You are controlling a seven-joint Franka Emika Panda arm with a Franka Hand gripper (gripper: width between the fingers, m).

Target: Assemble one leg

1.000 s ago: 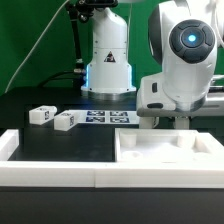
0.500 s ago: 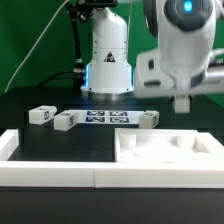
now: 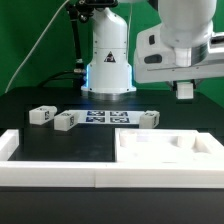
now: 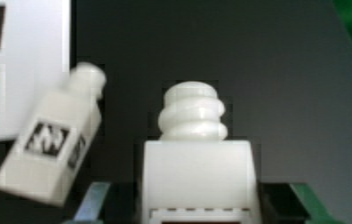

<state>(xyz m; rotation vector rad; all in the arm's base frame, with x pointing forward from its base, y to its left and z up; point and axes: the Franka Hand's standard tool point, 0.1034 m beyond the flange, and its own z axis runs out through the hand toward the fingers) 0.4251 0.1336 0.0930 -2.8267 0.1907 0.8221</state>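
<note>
My gripper (image 3: 185, 92) hangs high at the exterior view's right, shut on a white leg (image 3: 185, 89) held clear of the table. In the wrist view the held leg (image 4: 199, 165) sits between the fingers (image 4: 98, 200), its ribbed screw tip pointing away from the gripper (image 4: 205, 205). Another leg (image 3: 148, 120) lies on the black table below, at the end of the marker board; it also shows in the wrist view (image 4: 52, 135). Two more legs (image 3: 41, 115) (image 3: 66, 121) lie at the exterior view's left.
The marker board (image 3: 105, 118) lies mid-table and shows in the wrist view (image 4: 22, 50). A large flat white panel (image 3: 170, 152) lies at the front right. A white rail (image 3: 50, 168) runs along the front edge. The robot base (image 3: 108, 60) stands behind.
My gripper has risen from the table behind the panel, lifting the leg with it. The leg by the marker board's end, hidden before, now shows.
</note>
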